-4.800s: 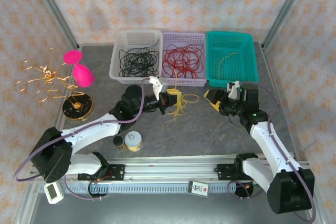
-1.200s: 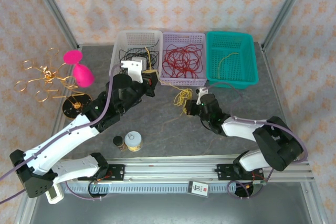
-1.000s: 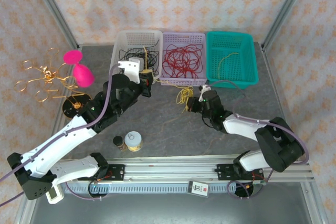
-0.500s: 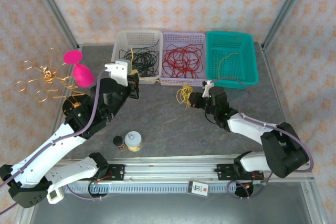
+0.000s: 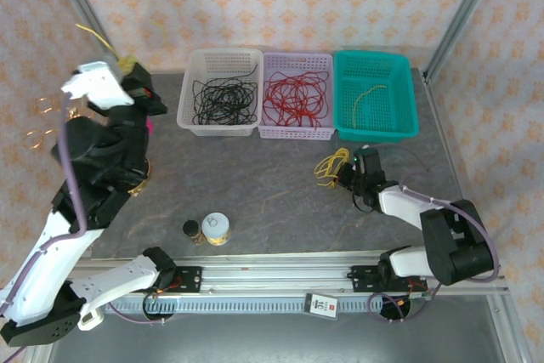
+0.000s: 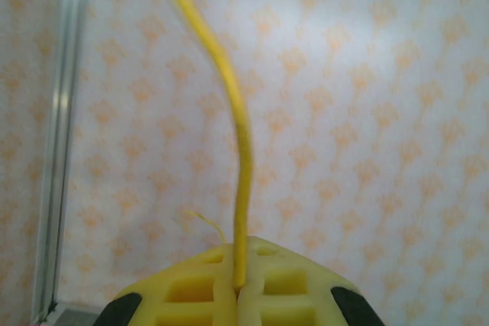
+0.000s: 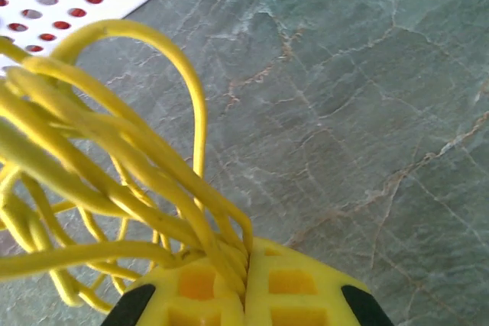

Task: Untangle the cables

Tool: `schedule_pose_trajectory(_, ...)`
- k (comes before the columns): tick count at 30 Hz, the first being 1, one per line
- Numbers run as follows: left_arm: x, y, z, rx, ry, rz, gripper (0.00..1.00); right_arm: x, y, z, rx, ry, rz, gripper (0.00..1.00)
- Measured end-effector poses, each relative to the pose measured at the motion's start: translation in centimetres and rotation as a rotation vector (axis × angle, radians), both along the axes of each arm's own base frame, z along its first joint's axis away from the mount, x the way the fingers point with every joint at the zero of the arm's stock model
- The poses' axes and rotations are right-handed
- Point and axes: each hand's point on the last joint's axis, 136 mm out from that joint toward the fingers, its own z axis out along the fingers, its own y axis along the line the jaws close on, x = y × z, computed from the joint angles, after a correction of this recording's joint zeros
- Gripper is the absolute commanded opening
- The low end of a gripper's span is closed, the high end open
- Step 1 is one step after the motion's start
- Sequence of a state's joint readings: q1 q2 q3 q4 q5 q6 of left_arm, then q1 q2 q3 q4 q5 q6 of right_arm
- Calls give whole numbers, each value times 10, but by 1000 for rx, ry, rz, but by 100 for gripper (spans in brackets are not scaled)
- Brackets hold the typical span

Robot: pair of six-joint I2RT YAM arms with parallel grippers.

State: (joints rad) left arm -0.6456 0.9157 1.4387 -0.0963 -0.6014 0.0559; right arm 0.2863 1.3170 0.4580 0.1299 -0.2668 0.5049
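The cables: we find the yellow bundle on the right half of the bench, clenched in the right gripper. The left gripper, high over the far-left corner, well apart, pinches one yellow strand standing upright.

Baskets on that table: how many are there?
3, in a row at the far edge: a white basket on the left holding black wires, a lilac basket in the middle holding red wires, a teal basket on the right holding one yellow wire.
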Motion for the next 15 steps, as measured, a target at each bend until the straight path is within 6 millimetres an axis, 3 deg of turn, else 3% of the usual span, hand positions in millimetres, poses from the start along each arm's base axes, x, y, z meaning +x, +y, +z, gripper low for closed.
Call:
schedule_pose_trajectory(3, 5, -6, 1, -5, -11, -14, 0, -8, -2, 2, -13, 23, 3, 8)
schedule_pose_trajectory(6, 26, -31, -15, 32, 29, -76, 0, -17, 1, 5, -9, 46, 35, 23)
schedule_pose_trajectory(11, 59, -89, -64, 118, 148, -264, 0, -36, 24, 15, -28, 96, 169, 50)
schedule_pose_trajectory(15, 65, -120, -95, 139, 218, -408, 0, -38, 28, 48, -46, 54, 206, 62)
